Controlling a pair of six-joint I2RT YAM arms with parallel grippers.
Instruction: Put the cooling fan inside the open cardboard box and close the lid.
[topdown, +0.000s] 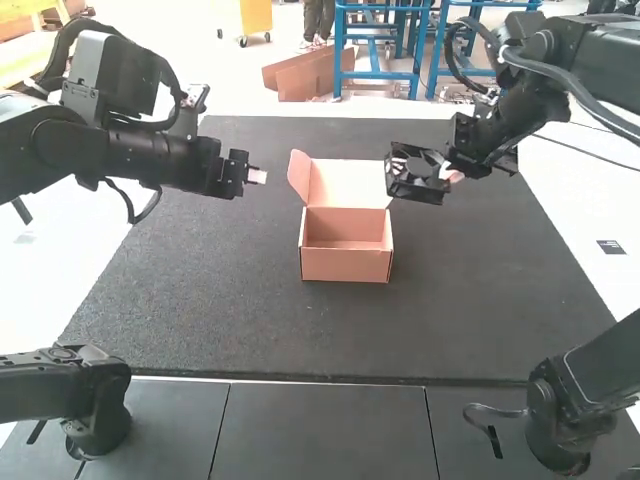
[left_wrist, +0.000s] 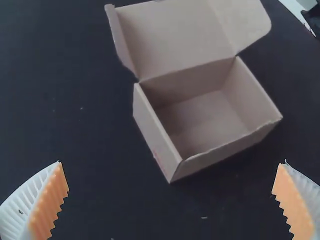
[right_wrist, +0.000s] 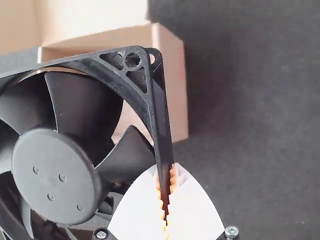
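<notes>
Cooling fan (right_wrist: 55, 175) in right gripper (right_wrist: 165, 182) above cardboard box (topdown: 345, 262) edge; left gripper (topdown: 256, 177) wide

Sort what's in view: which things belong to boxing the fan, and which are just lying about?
Job: cooling fan, held in right gripper; open cardboard box; left gripper, open.
Lying about: black mat; small black tag.

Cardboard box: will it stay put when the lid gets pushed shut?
The box is empty and thin-walled, so probably light; it may slide on the mat. Its lid hangs on one fold with loose side flaps, so likely floppy and springy. Broad-based, so tipping seems unlikely.
</notes>
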